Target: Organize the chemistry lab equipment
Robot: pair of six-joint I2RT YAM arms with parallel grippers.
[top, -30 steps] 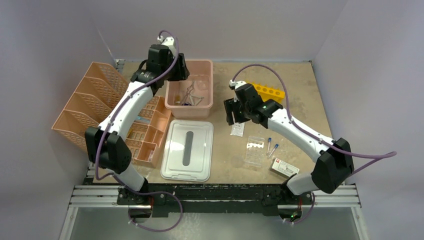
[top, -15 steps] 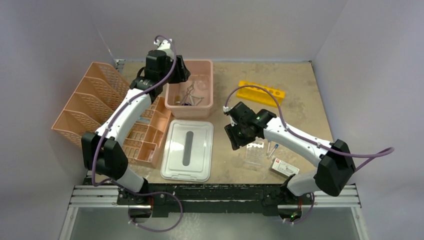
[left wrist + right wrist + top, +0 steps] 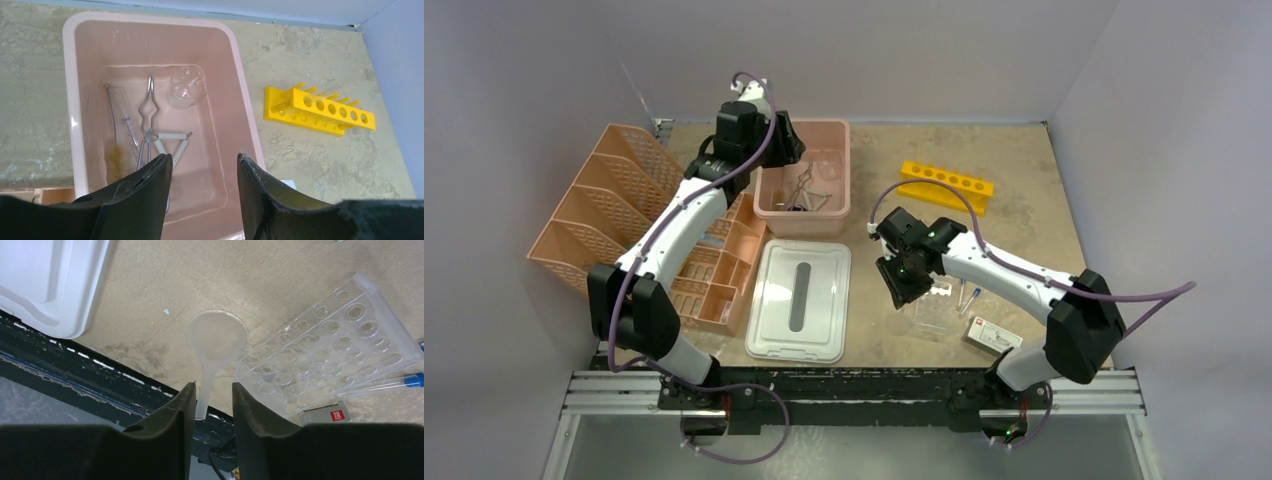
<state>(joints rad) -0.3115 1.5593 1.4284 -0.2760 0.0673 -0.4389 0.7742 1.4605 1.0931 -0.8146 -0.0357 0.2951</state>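
1. right claw (image 3: 213, 388): jaws apart, straddling the stem of the clear dish (image 3: 217, 335) on the table (image 3: 200, 270). not clamped; centre on the stem and close gently, as it may slip.
2. holed clear tray (image 3: 325, 340) just beside the dish: lift straight up.
3. white lid (image 3: 50, 280) to the left, apart.
4. left claw (image 3: 205, 162): apart, empty, above the pink tub (image 3: 245, 100).

— Does the clear stemmed piece (image 3: 216, 342) touch the right jaws?
— Cannot tell. The white lid (image 3: 50, 280) runs off the left edge there, and the blue-capped vial (image 3: 400, 384) off the right.
— And the small box (image 3: 325, 416)?
— Half hidden behind one jaw.
— The pink tub (image 3: 70, 100)?
— Its near wall and the tongs' (image 3: 148, 107) lower ends sit behind the left jaws.
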